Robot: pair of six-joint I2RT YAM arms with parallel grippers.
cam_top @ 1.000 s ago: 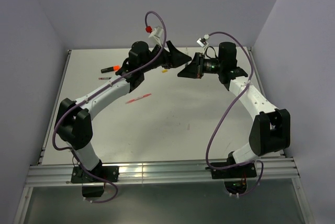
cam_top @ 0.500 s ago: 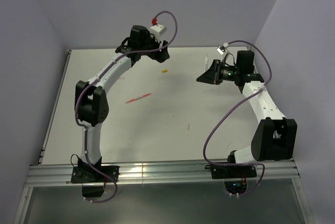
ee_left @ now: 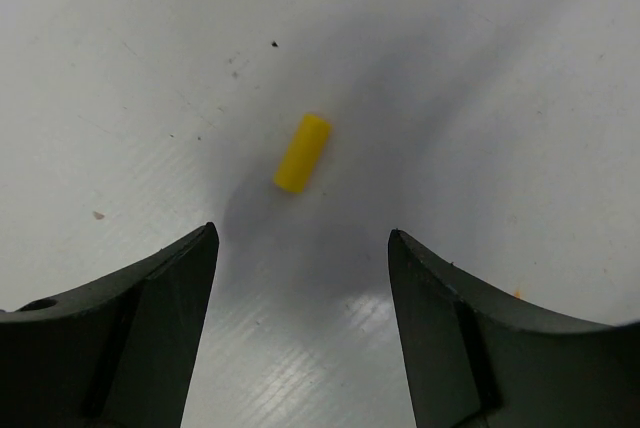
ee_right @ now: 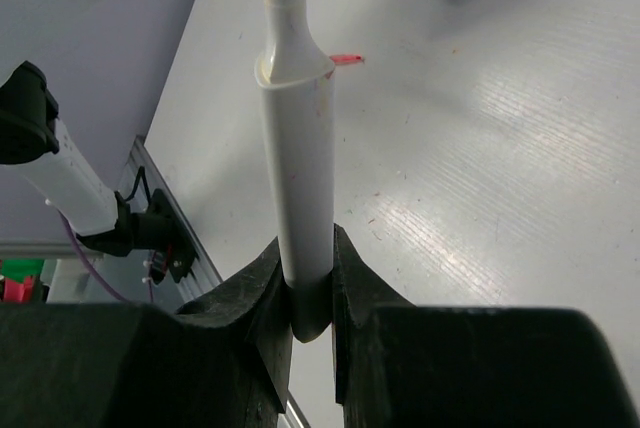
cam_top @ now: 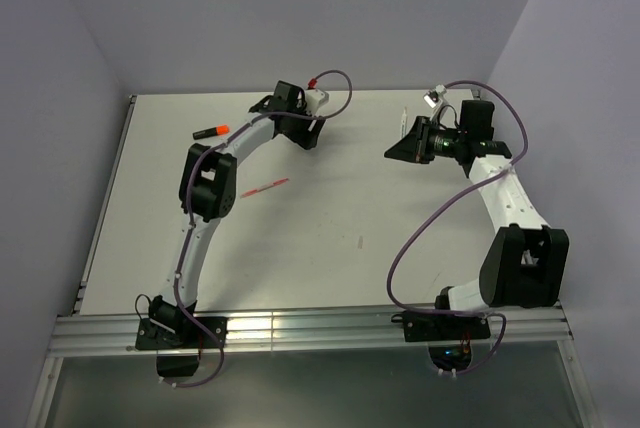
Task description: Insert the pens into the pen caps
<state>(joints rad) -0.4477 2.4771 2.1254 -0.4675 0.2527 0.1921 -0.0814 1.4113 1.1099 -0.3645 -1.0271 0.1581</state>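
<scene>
Left gripper [ee_left: 300,240] jaws wide apart, nothing between them, pointing down at the table [cam_top: 330,248]. In the left wrist view the yellow cap [ee_left: 302,152] lies flat on the table just above the gap between the two fingertips, centred between them, touching neither, tilted a bit to the right. In the top view this gripper sits at upper centre of the frame and hides the cap. Right gripper [ee_right: 308,266] clamped tight on the white pen [ee_right: 298,168], gripping its lower barrel; the pen sticks straight up the right wrist frame with its yellow tip at the top edge. In the top view this gripper is up off the table at upper right, well apart from the left one. Black marker [cam_top: 208,131] with orange tip lies at upper left, red pen [cam_top: 265,187] left of centre, both loose on the table.
</scene>
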